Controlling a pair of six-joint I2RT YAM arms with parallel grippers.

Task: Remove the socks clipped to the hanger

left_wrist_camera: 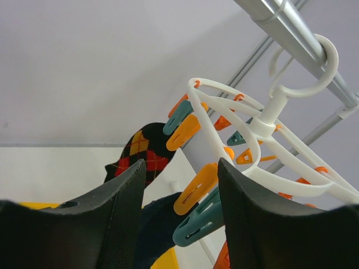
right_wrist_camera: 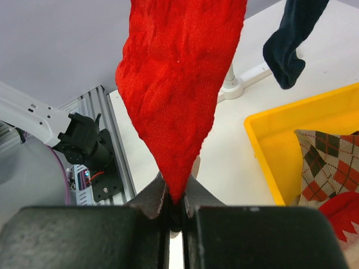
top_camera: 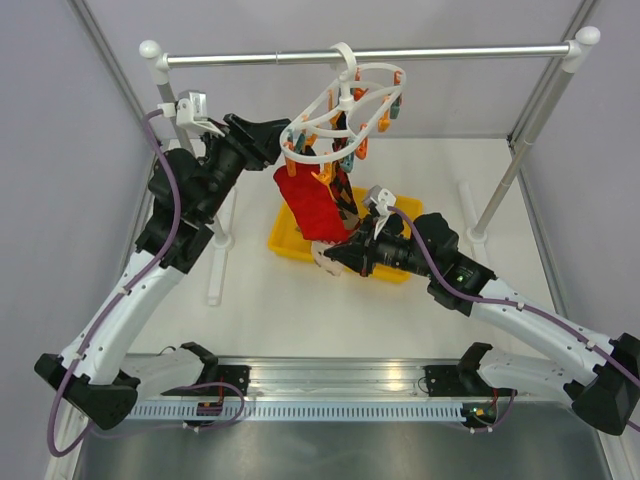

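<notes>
From the top camera I see the hanger [top_camera: 345, 108] hooked on the rail [top_camera: 450, 52]. Its oval is tilted, with the long axis running away from my left gripper [top_camera: 287, 137], which sits at the low end of the rim. The red sock [top_camera: 314, 205] hangs from that end, its length stretching down to my right gripper [top_camera: 337, 255] over the yellow tray [top_camera: 283, 240].

The left wrist camera shows what the top view hides. The fingers are spread, with an orange peg [left_wrist_camera: 196, 188] and a teal peg [left_wrist_camera: 193, 227] between them. I can't tell whether either one is being touched. An argyle sock [left_wrist_camera: 140, 151] hangs just beyond.

On the right wrist camera the jaws are pressed together on the red sock's narrow tip. The sock widens straight away from the gripper. A dark sock [right_wrist_camera: 291, 39] dangles beyond, off to the right, and a patterned sock [right_wrist_camera: 325, 168] lies in the tray.
</notes>
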